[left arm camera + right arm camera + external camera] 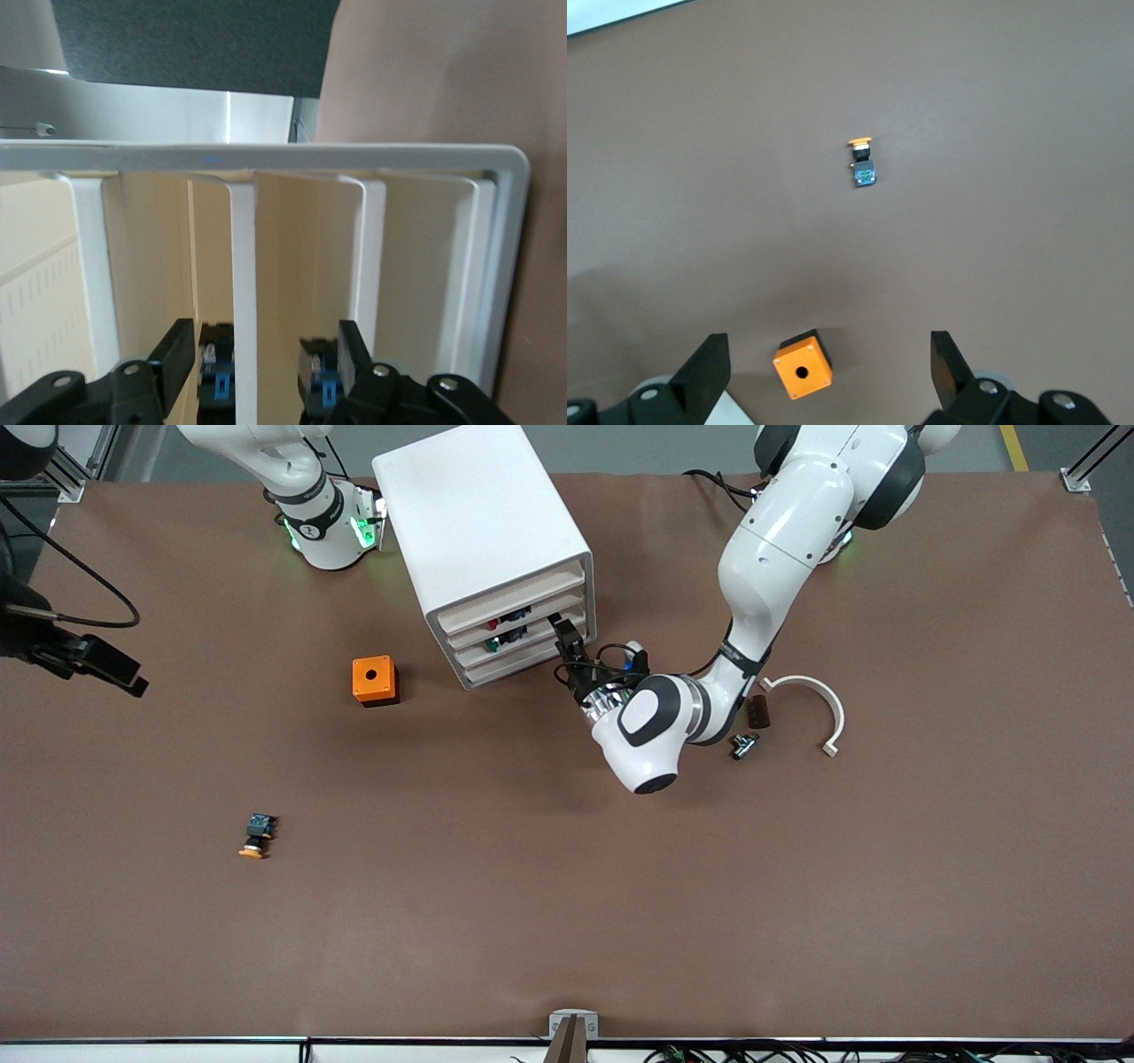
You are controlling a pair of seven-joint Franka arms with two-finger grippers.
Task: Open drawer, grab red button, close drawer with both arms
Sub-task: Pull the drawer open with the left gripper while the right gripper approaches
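Your left gripper (567,646) sits right at the cabinet (483,540) front, against the drawer (523,622) showing the red button (515,615). Orange box (374,680) sits beside the cabinet, orange-capped button (257,838) nearer the camera.

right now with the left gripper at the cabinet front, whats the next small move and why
Probably finish closing the left gripper on the drawer front, then pull. Its fingers straddle a front lip without pinching yet, and the red button sits inside. The right gripper moves open, high over the table left of the orange box.
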